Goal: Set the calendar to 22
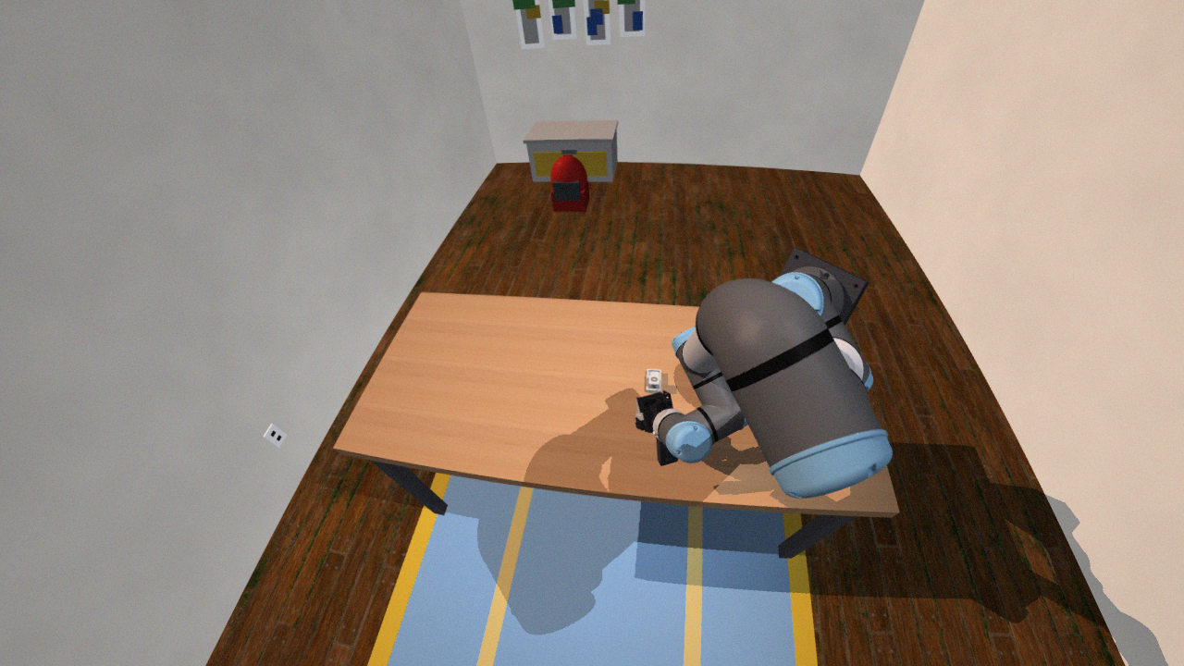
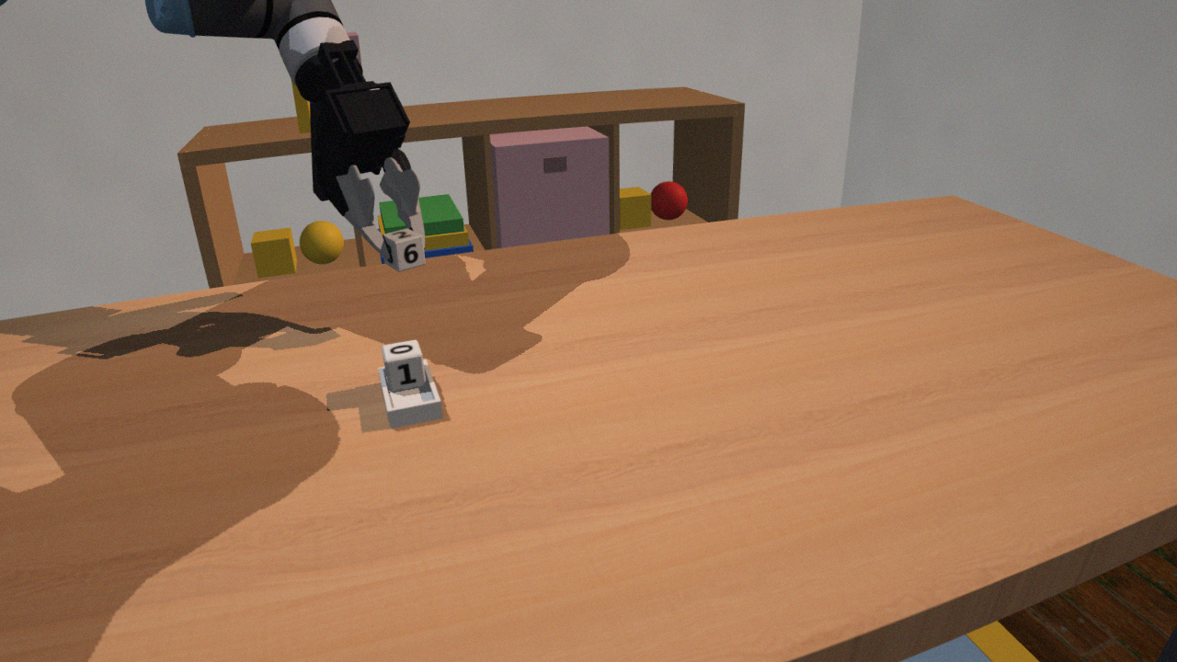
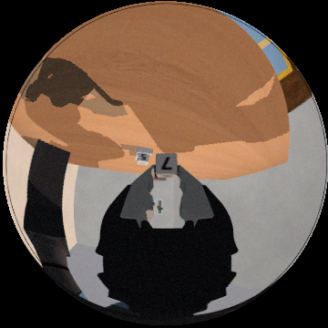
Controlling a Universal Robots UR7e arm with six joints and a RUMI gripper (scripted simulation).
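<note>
Fingers nearly closed, the gripper [image 1: 642, 422] [image 2: 403, 240] [image 3: 166, 165] clamps one cube [image 2: 405, 250] [image 3: 166, 164] above the table [image 1: 497, 372] [image 2: 740, 370] [image 3: 173, 68], its 6 facing the exterior camera. The tray [image 1: 654, 389] [image 2: 416, 411] points its long axis toward that camera. Overhead, the arm [image 1: 770, 364] [image 2: 238, 16] [image 3: 46, 191] bends, gripper slanting down.

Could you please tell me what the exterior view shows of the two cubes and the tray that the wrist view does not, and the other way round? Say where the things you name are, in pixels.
Only the exterior view: the 6 on the held cube [image 2: 405, 250] [image 3: 166, 164], and the 0 on top and 1 on the side of the tray cube [image 2: 404, 367] [image 3: 144, 157].
Only the wrist view: a 7 on the held cube and a 5 on the tray cube.
Both: one cube gripped by the gripper [image 2: 397, 238] [image 3: 166, 165] above the table, the other in the white tray [image 2: 416, 411].
</note>
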